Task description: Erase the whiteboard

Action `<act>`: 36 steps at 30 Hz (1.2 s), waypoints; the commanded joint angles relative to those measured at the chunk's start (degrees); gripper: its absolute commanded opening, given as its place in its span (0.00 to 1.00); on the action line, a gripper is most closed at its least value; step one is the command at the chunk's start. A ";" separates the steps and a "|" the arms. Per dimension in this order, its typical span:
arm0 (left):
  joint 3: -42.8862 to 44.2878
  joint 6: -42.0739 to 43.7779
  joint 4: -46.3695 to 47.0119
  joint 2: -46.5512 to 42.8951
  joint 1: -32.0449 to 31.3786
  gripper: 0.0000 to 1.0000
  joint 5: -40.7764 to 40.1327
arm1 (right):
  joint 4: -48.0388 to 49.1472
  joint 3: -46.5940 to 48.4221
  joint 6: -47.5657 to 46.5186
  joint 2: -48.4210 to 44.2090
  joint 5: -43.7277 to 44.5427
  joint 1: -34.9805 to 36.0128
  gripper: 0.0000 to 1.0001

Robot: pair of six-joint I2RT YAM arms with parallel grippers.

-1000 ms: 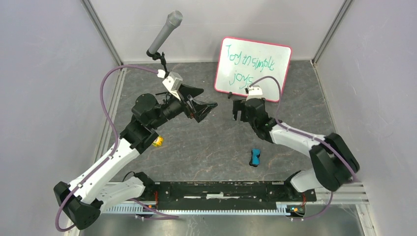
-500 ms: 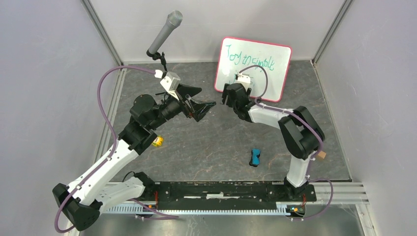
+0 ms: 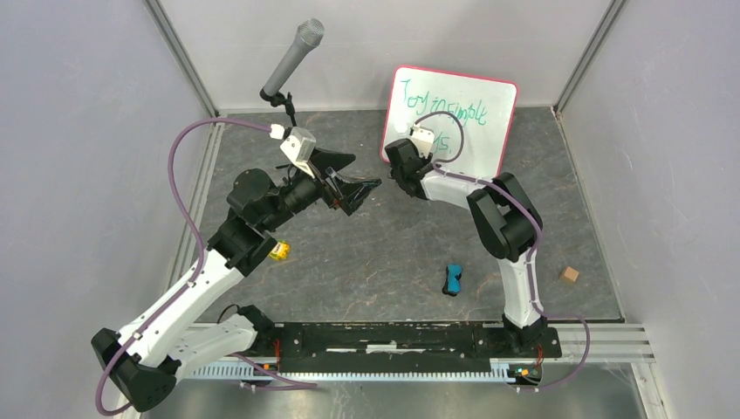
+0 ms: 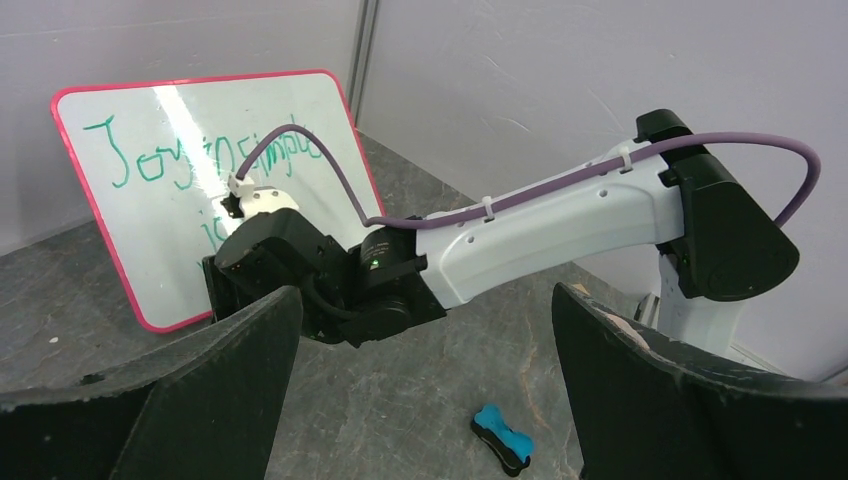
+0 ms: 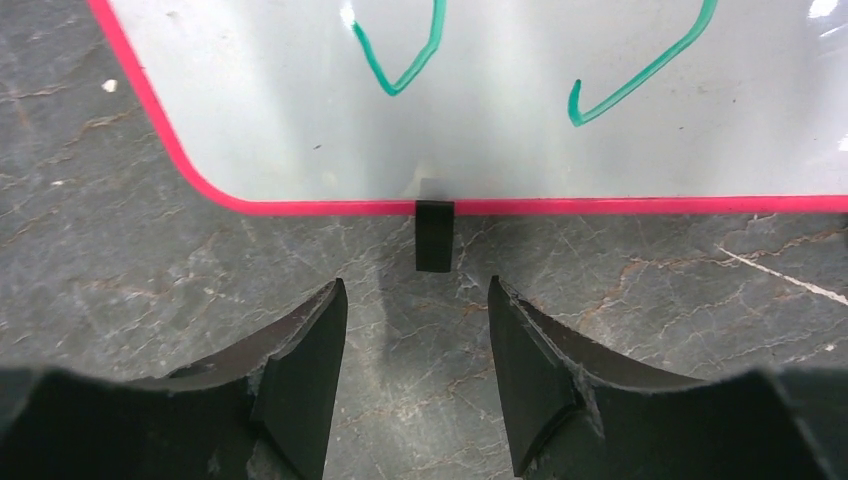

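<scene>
The whiteboard (image 3: 454, 109) leans at the back right, with a pink-red frame and green handwriting. It also shows in the left wrist view (image 4: 130, 220). In the right wrist view its lower edge (image 5: 500, 100) and one black foot (image 5: 434, 237) fill the top. My right gripper (image 3: 394, 159) is open and empty, low at the board's lower left edge; its fingertips (image 5: 415, 295) stand just short of the foot. My left gripper (image 3: 365, 188) is open and empty, in the air left of the board, facing the right arm (image 4: 520, 225). A blue eraser (image 3: 454, 279) lies on the mat, also seen from the left wrist (image 4: 503, 438).
A microphone (image 3: 292, 59) on a stand rises at the back left. A small yellow object (image 3: 279, 251) lies by the left arm. A small wooden block (image 3: 569, 274) lies at the right. Grey walls close in the dark stone-patterned mat (image 3: 366, 253).
My right arm has swung left and back, bringing its gripper from in front of the board's middle to its lower left edge. The wooden block has come into view. The left arm barely moved.
</scene>
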 commanded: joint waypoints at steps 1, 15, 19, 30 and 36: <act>1.69 -0.93 2.05 -0.30 -0.06 1.00 0.39 | -5.09 5.16 2.76 2.19 4.03 -0.44 0.59; 1.82 0.03 1.52 0.09 -0.06 1.00 0.08 | -5.86 11.61 -2.45 7.17 4.91 -1.37 0.31; 1.99 0.04 1.20 0.90 -0.06 1.00 0.08 | -5.76 11.65 -5.21 7.01 2.93 -1.26 0.15; 0.76 0.94 0.48 -0.99 -0.06 1.00 -6.49 | 4.71 -7.97 -19.90 -5.41 -7.05 0.99 0.00; 0.58 -0.90 -0.35 -0.42 -0.06 1.00 -9.53 | 5.20 -17.64 -26.33 -11.73 -17.96 1.16 0.00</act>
